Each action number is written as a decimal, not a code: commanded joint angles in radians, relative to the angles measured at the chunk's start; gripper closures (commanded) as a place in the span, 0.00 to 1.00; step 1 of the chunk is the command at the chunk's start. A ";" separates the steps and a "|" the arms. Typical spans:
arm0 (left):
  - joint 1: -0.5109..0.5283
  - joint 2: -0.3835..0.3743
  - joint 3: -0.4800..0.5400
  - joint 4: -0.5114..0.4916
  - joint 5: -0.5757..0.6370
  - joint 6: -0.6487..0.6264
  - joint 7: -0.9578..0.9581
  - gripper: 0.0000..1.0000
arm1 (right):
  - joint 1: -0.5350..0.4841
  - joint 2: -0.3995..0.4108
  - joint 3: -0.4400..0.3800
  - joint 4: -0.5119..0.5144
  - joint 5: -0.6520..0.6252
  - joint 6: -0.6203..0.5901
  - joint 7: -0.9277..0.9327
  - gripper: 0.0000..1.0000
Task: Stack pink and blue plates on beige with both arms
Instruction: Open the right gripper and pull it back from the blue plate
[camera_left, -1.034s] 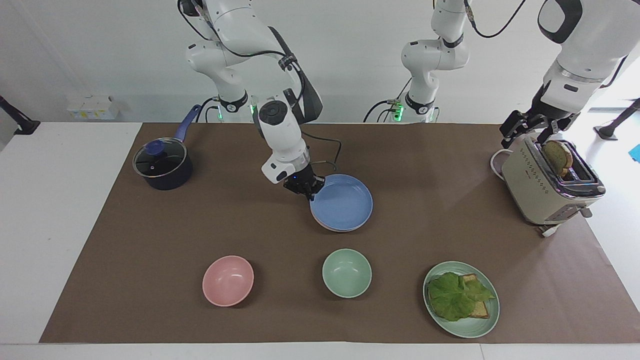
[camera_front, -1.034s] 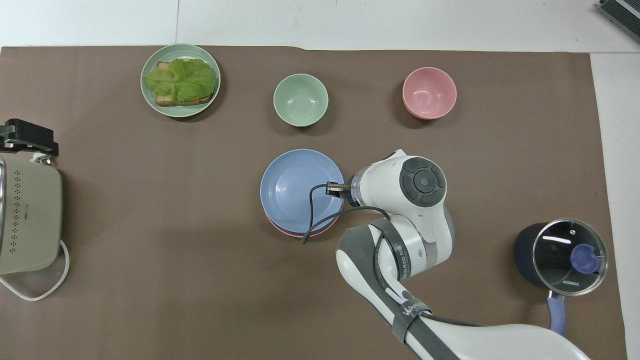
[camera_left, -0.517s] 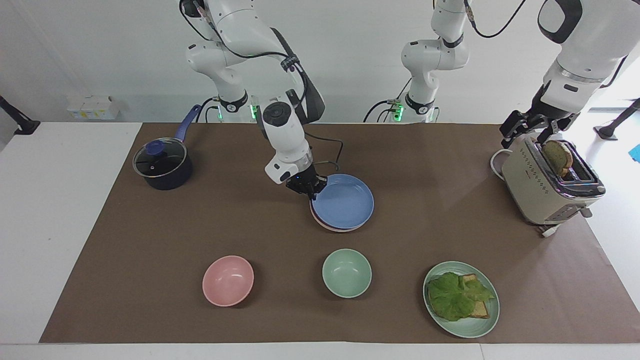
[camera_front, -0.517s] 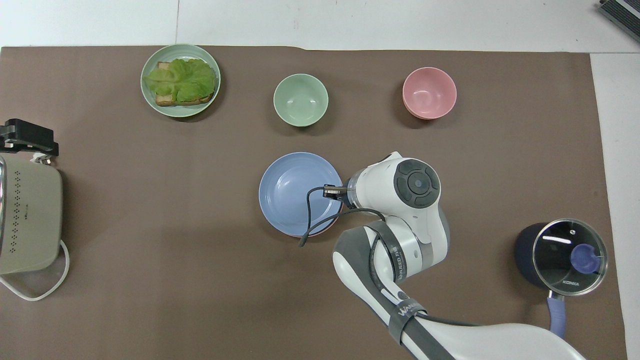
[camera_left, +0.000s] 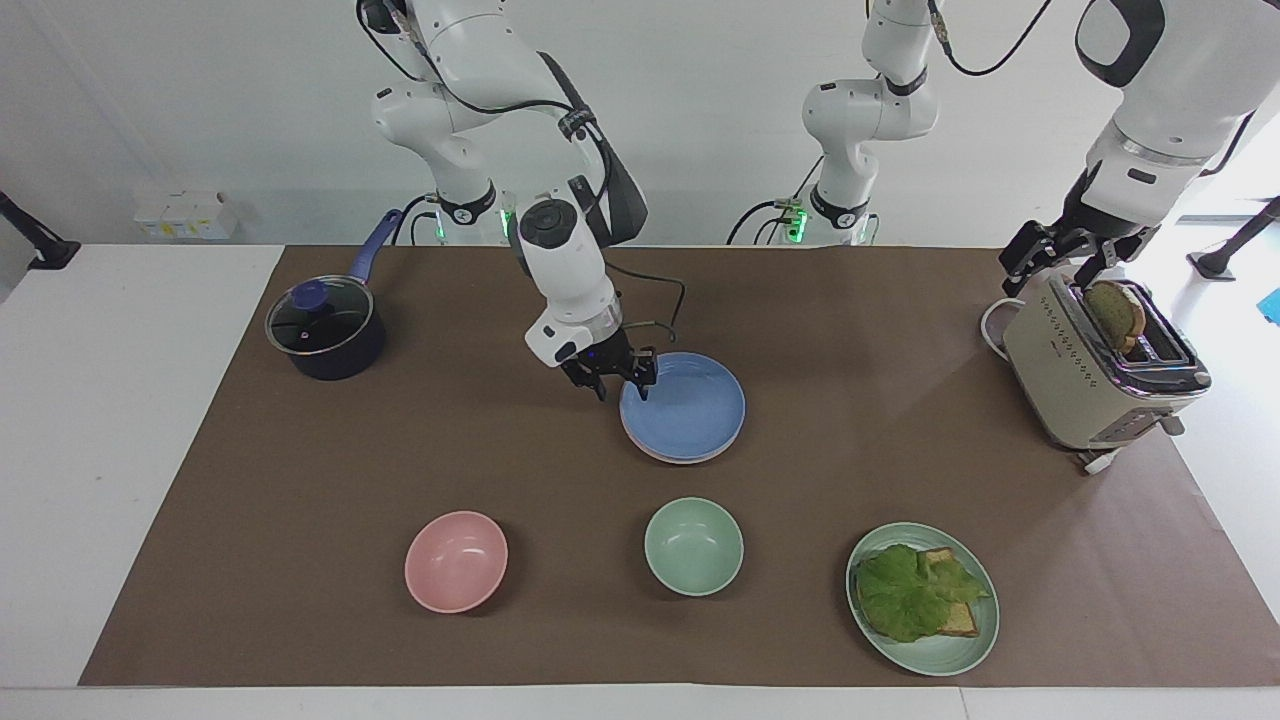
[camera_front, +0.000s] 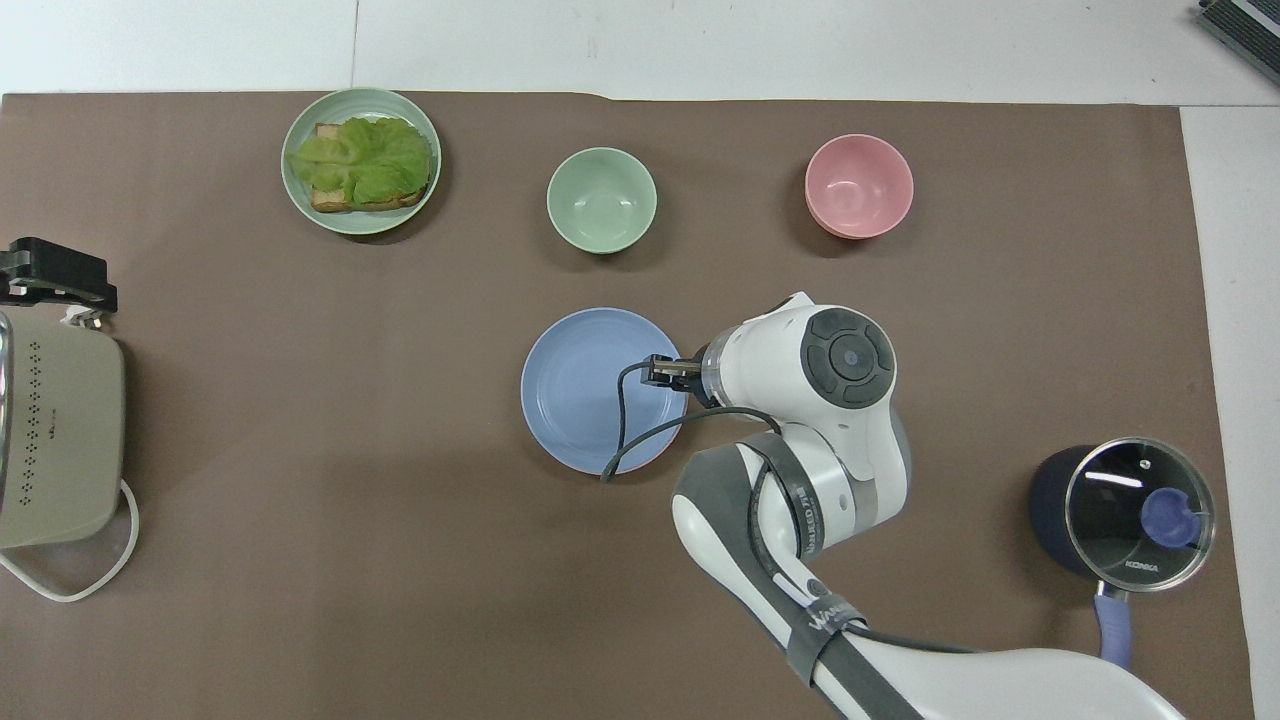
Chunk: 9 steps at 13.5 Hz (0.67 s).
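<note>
The beige plate cannot be made out in either view: in the facing view only a thin pink rim (camera_left: 655, 452) shows under the blue plate (camera_left: 690, 405), and what lies beneath that is hidden. From overhead the blue plate (camera_front: 590, 390) covers the stack fully, and the right arm's wrist hides most of its gripper. The blue plate is a matte, shallow, cornflower disc lying flat at the middle of the brown mat (camera_left: 300, 480). On the overhead clock face, the green bowl (camera_front: 601, 199) sits at twelve o'clock from it, the pink bowl (camera_front: 858, 186) toward one o'clock, the green plate (camera_front: 361, 160) with lettuce and toast toward eleven, the toaster (camera_front: 55, 440) at nine at the left arm's end, and the lidded pot (camera_front: 1130, 510) toward four. The right gripper (camera_left: 620, 388) stands at the plate's edge on the right arm's side, at three o'clock overhead; its jaws stand apart, straddling the rim with one fingertip inside the plate and one outside, and I cannot tell whether either touches it. The left gripper (camera_left: 1062, 262) waits over the toaster, beside the toast slice (camera_left: 1117, 312) standing in the slot, its jaws apart and holding nothing.
</note>
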 joint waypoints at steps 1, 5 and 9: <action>0.000 -0.017 0.001 -0.015 0.016 -0.005 0.005 0.00 | -0.057 -0.086 -0.002 -0.004 -0.056 -0.080 0.007 0.00; 0.000 -0.015 0.001 -0.013 0.016 -0.005 0.005 0.00 | -0.209 -0.187 0.001 -0.004 -0.231 -0.162 -0.002 0.00; 0.000 -0.017 0.001 -0.015 0.016 -0.005 0.005 0.00 | -0.353 -0.319 -0.002 0.005 -0.234 -0.327 -0.116 0.00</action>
